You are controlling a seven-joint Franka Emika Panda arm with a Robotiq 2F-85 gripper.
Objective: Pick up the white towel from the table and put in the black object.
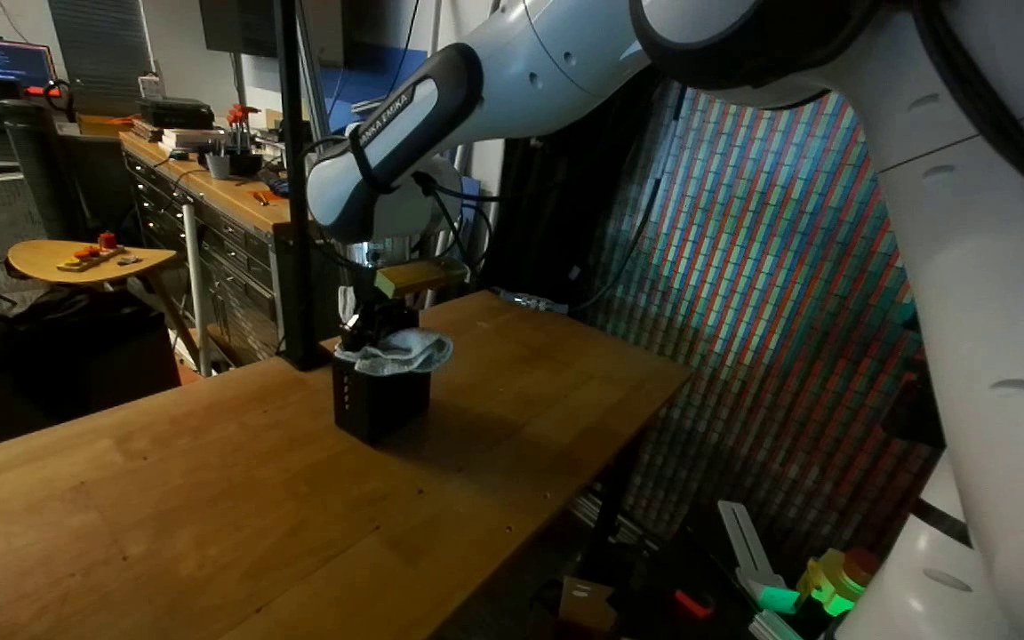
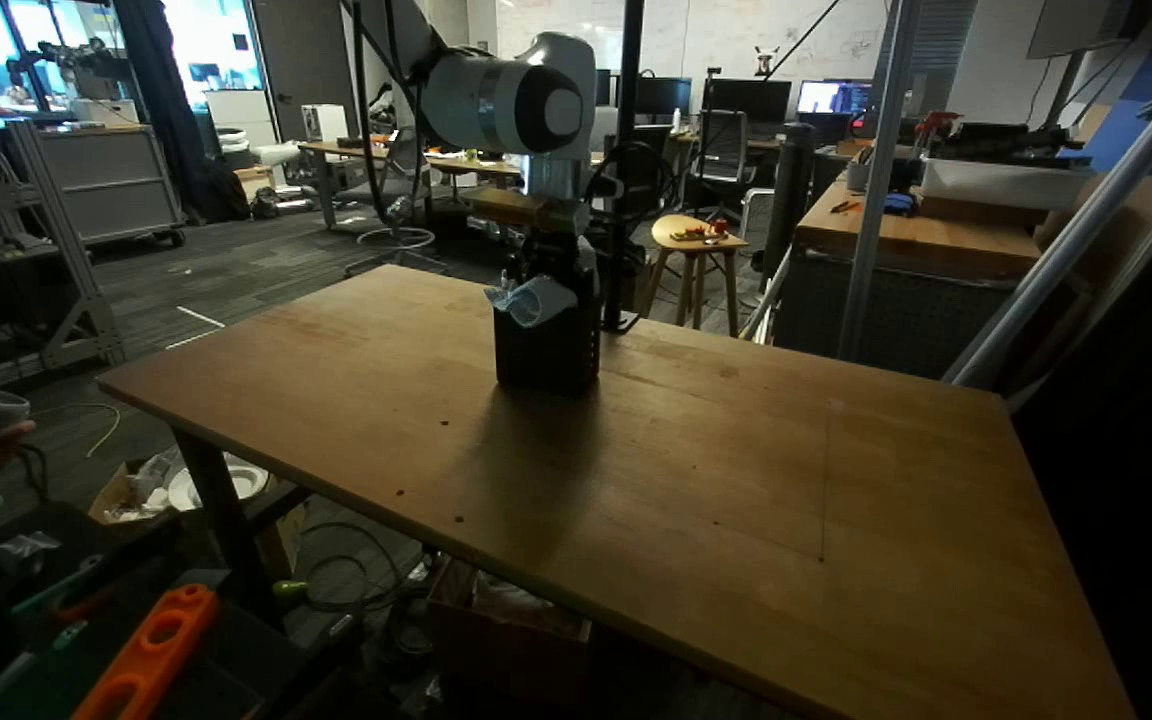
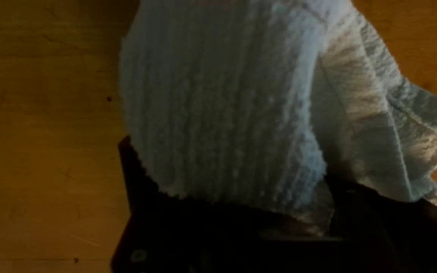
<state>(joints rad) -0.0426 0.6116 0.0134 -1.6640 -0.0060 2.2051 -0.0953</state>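
The white towel (image 1: 405, 352) is off the table (image 1: 210, 498), bunched beside the fingers of the gripper (image 1: 376, 334), draped over the rim of the black box (image 1: 383, 406) below them. From here I can't tell whether they pinch it. Lifting looks done; tucking it inside seems left.

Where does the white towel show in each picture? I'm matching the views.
In an exterior view: the towel is left of centre, at the top of the black box.
In an exterior view: the towel is just left of centre, above mid-height.
Wrist view: the towel runs from top middle to right edge.
Shared landmark: wooden table.
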